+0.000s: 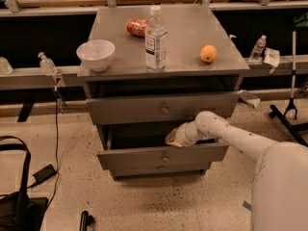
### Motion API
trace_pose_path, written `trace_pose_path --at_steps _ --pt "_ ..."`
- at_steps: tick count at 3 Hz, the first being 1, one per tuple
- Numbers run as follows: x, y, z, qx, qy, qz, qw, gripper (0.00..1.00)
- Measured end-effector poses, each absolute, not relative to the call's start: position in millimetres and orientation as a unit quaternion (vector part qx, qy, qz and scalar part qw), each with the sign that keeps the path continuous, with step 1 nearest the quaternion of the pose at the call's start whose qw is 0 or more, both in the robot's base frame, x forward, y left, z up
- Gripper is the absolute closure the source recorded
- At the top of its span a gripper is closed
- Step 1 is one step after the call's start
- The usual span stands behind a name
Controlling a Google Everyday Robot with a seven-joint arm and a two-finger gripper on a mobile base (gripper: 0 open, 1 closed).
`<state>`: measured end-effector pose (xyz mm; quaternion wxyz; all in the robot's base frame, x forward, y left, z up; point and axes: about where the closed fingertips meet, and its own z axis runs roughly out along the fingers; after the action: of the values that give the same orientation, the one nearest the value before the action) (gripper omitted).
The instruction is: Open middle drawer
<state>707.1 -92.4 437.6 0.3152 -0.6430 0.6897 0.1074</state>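
The grey cabinet (163, 76) has three drawer fronts with small round knobs. The middle drawer (144, 157) stands pulled out, with a dark gap above its front. Its knob (165, 158) is bare. My gripper (172, 138) is at the end of the white arm, which comes in from the lower right. The gripper sits at the top edge of the middle drawer front, reaching into the gap just above the knob. The top drawer (144, 109) is above it and the narrow bottom drawer (161, 169) is below.
On the cabinet top stand a white bowl (96, 54), a water bottle (156, 40), an orange (208, 53) and a red can (136, 27). A black bag (17, 196) and a cable lie on the floor at the left. A black stand (291, 81) is at the right.
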Motion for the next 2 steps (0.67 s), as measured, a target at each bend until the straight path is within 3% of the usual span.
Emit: trace_pose_path --at_steps 2 --pt "689.3 -97.1 436.9 -0.648 0.687 0.107 0.31 1.0"
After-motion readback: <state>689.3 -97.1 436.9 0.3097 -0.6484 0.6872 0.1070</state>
